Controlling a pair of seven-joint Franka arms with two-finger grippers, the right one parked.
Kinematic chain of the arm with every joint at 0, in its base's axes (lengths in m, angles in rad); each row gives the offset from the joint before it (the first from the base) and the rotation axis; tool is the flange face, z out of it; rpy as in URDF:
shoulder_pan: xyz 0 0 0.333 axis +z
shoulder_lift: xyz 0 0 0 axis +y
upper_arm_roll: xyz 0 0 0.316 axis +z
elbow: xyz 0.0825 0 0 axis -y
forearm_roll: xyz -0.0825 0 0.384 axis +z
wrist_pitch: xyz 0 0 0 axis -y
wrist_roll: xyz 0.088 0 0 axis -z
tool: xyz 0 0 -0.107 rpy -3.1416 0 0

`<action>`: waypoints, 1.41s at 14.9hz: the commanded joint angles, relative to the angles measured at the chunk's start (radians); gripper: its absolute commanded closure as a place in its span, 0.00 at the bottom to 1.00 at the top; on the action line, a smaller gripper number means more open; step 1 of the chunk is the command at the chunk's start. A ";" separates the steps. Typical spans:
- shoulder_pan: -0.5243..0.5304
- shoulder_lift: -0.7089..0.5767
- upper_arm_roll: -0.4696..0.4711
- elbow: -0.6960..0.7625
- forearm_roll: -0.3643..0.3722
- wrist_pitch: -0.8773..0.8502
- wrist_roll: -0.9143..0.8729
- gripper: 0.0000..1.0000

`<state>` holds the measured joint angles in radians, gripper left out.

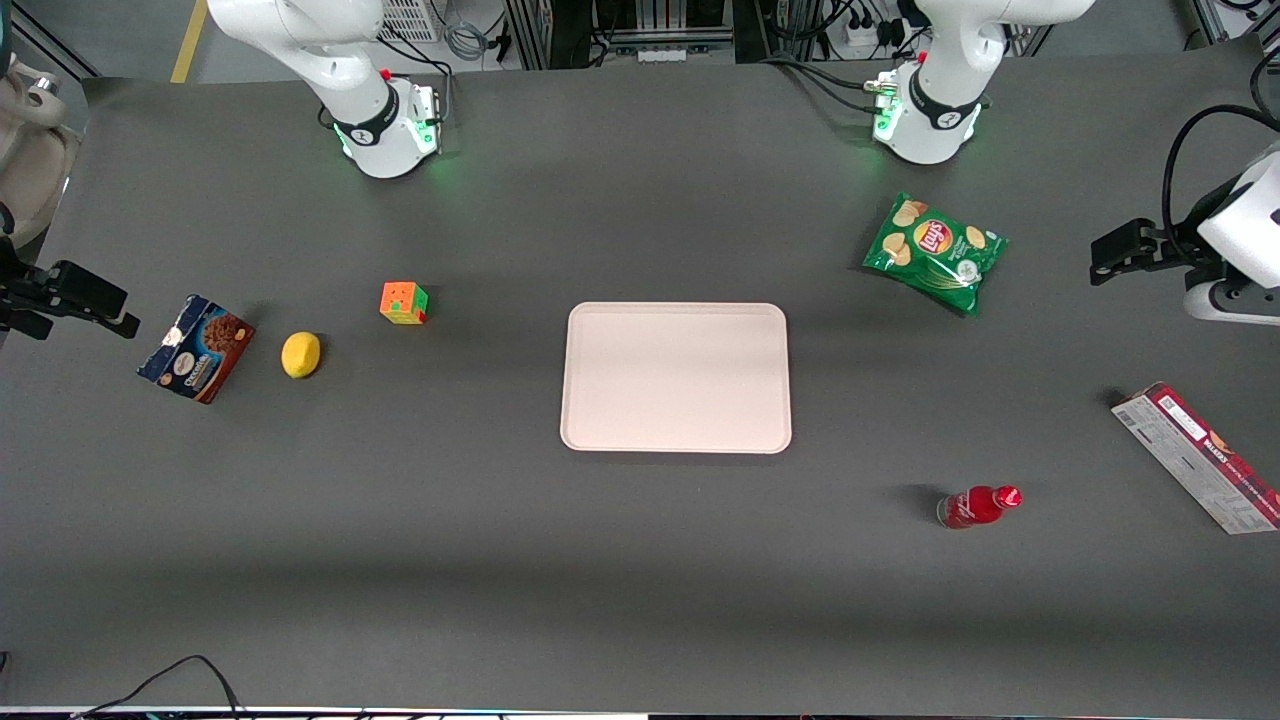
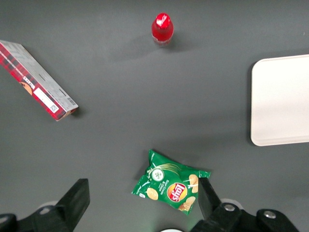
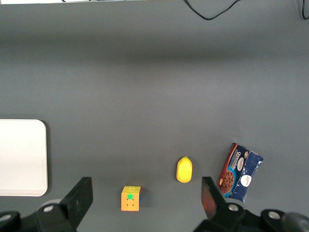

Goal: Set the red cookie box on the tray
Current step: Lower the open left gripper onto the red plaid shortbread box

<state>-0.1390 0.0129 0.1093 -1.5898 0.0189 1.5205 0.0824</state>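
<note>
The red cookie box [image 1: 1195, 455] is a long dark red carton lying flat, whitish print face up, at the working arm's end of the table, its end past the front view's edge. The left wrist view also takes in the red cookie box [image 2: 36, 79]. The pale pink tray [image 1: 675, 377] sits bare mid-table, and one rounded end of the tray [image 2: 282, 99] appears from the wrist. My gripper [image 1: 1112, 255] hangs high above the table, farther from the front camera than the carton. The gripper [image 2: 143, 183] is open, with nothing between its fingers [image 2: 77, 198].
A green chips bag [image 1: 935, 252] lies on the table far below the gripper. A small red bottle [image 1: 978, 506] lies nearer the front camera than the tray. Toward the parked arm's end sit a colour cube [image 1: 404, 302], a lemon [image 1: 301, 354] and a blue cookie box [image 1: 196, 347].
</note>
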 commanded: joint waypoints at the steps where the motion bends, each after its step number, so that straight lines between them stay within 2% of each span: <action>1: -0.002 -0.050 0.001 -0.061 0.001 0.050 0.000 0.00; 7: -0.004 -0.039 0.004 -0.096 0.001 0.076 0.004 0.00; 9: -0.002 -0.036 0.012 -0.159 0.009 0.175 0.004 0.00; 14: -0.004 0.042 0.156 -0.260 0.012 0.400 -0.010 0.00; 18: 0.018 0.143 0.236 -0.259 0.009 0.545 0.004 0.00; 21: 0.093 0.257 0.259 -0.211 -0.010 0.556 0.005 0.00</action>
<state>-0.1029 0.1742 0.3526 -1.8512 0.0213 2.0608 0.0840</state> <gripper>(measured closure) 0.000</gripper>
